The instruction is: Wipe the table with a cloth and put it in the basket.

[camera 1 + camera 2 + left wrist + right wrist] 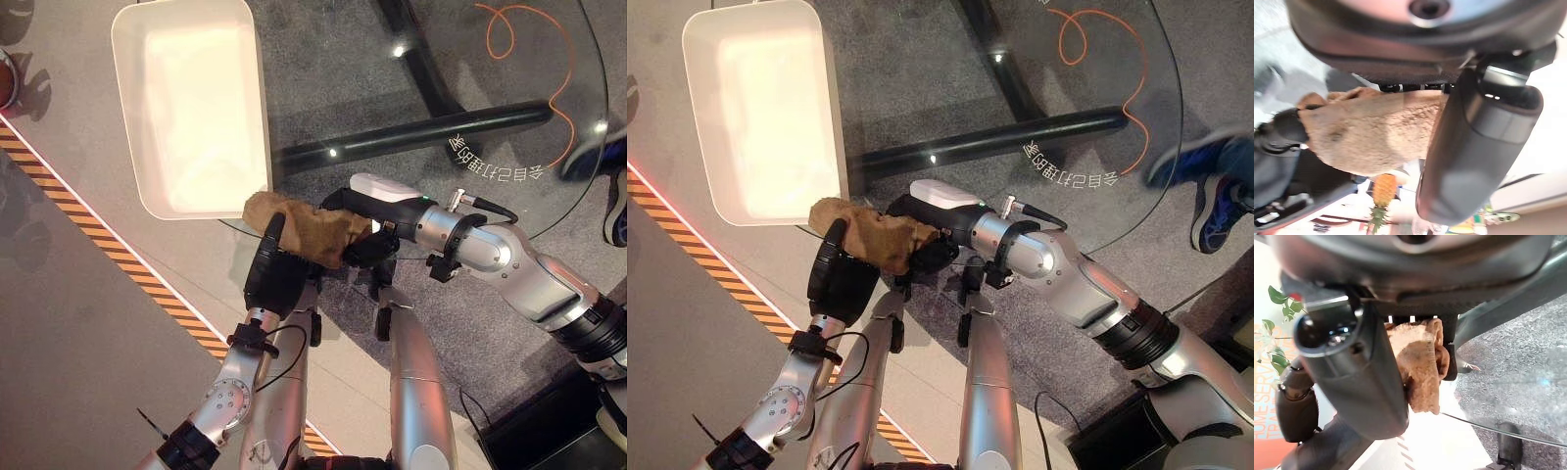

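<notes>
A brown cloth [304,230] hangs at the near edge of the round glass table [509,88], between my two hands. My right hand [364,223], with its white thumb cover, comes in from the right and is shut on the cloth [1420,367], pinching it between thumb and fingers. My left hand [274,274] is just below and left of the cloth, with its thumb [1474,147] straight beside the cloth [1371,132], which lies against its palm side. The white basket [132,147] stands on the table's left part, right behind the cloth, with nothing in it.
Dark curved table legs [421,132] show through the glass, which has an orange line printed on it. A person's blue shoes [1215,196] stand at the right beside the table. Orange-and-black striped tape [118,255] crosses the floor at the left.
</notes>
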